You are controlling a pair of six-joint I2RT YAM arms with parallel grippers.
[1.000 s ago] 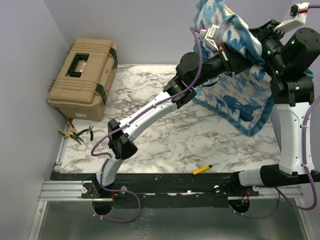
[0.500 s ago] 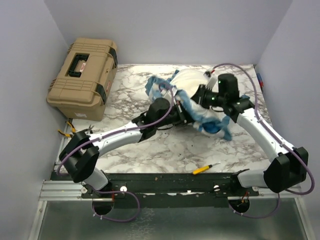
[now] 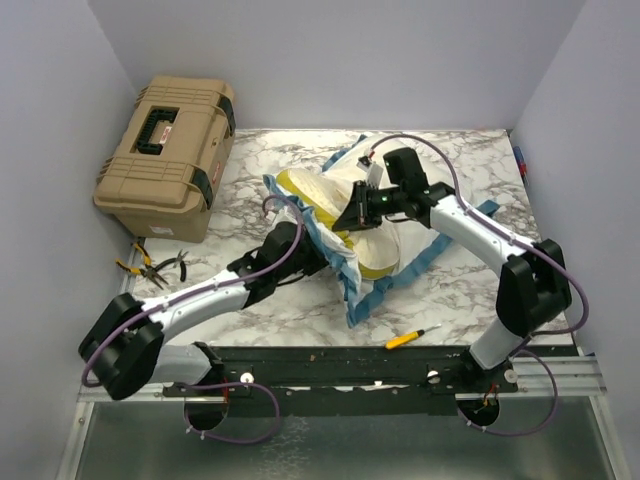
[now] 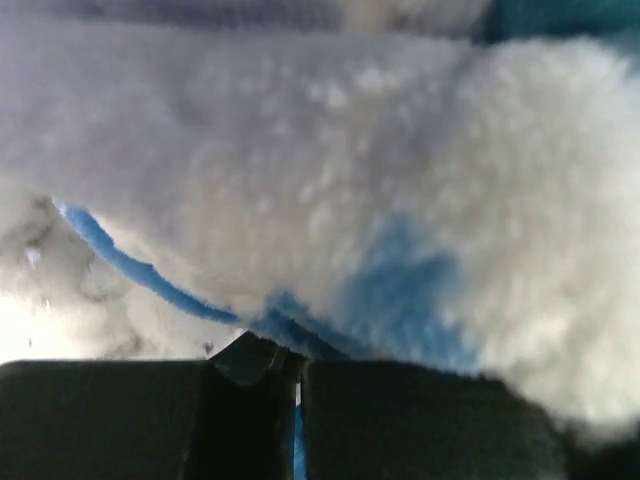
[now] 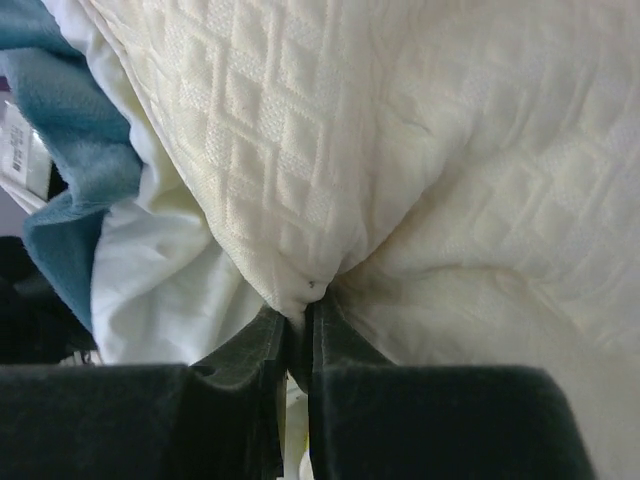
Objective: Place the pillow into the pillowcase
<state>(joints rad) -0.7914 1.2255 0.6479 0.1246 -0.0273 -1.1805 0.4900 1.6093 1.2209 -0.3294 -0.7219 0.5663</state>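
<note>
Pillow (image 5: 420,150) looks cream, diamond-quilted, puckered into folds.

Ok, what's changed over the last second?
Both arms came down from high on the right. The pillowcase, which was hanging in the air, now lies mid-table with the pillow partly showing. The left gripper pinches the pillowcase and the right gripper pinches the pillow. Toolbox, pliers and screwdriver unmoved.

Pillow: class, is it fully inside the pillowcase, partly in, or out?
Partly in: the quilted cream pillow with its mustard edge shows uncovered, while the pillowcase wraps only some of it.
</note>
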